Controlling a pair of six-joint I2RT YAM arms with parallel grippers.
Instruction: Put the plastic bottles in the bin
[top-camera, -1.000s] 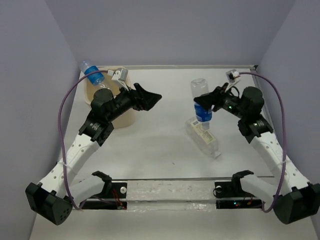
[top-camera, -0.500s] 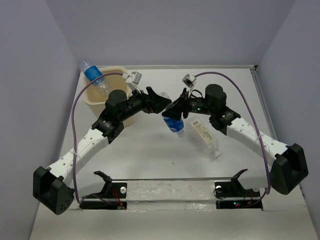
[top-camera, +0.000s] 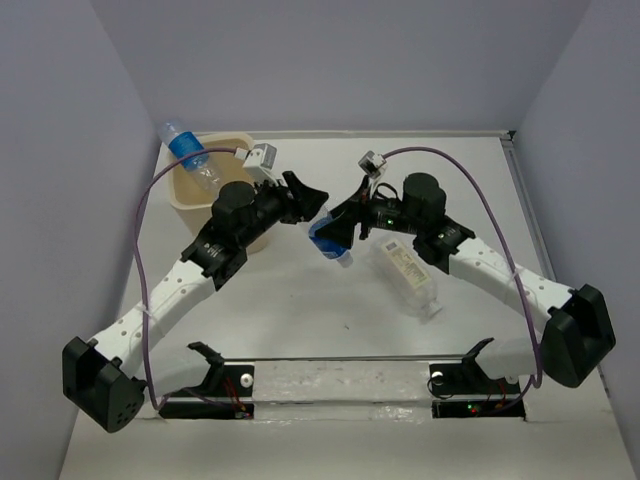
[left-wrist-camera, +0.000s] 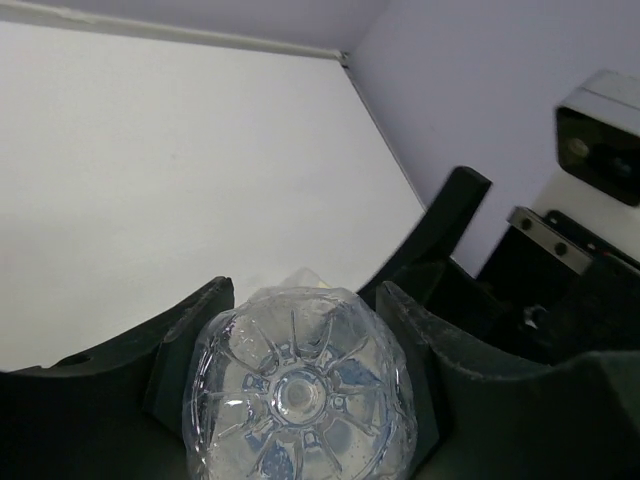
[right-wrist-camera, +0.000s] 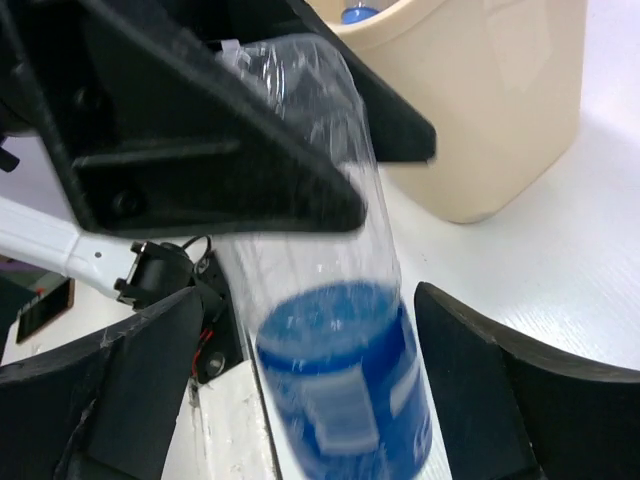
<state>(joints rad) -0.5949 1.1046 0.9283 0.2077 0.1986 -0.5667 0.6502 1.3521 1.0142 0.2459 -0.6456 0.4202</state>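
The task is partly done. 1 blue-capped bottle (top-camera: 186, 148) sits in the bin (right-wrist-camera: 480, 110) at the far left of the table (top-camera: 300, 310), its base end sticking up over the far-left rim. Whether other bottles lie lower inside cannot be told, since the left arm hides much of the opening.

A 2nd bottle, the blue-labelled bottle (top-camera: 331, 243), hangs in the air at mid-table, just right of the bin, between the 2 grippers. The left gripper (left-wrist-camera: 300, 292) is clamped around its clear base end, with a finger pressed to each side of the ribbed bottom. The right gripper (right-wrist-camera: 308, 300) is released: its fingers stand wide, with a visible gap on both sides of the label. This reads as a handover in which the left arm now has the bottle.

A 3rd, the squarish bottle (top-camera: 405, 270) with a white label, lies on its side on the table to the right, below the right arm and touched by neither gripper.

What is left, by my judgement: carry the held bottle left over the rim and drop it in, then fetch the squarish one. No other bottles show on the table.
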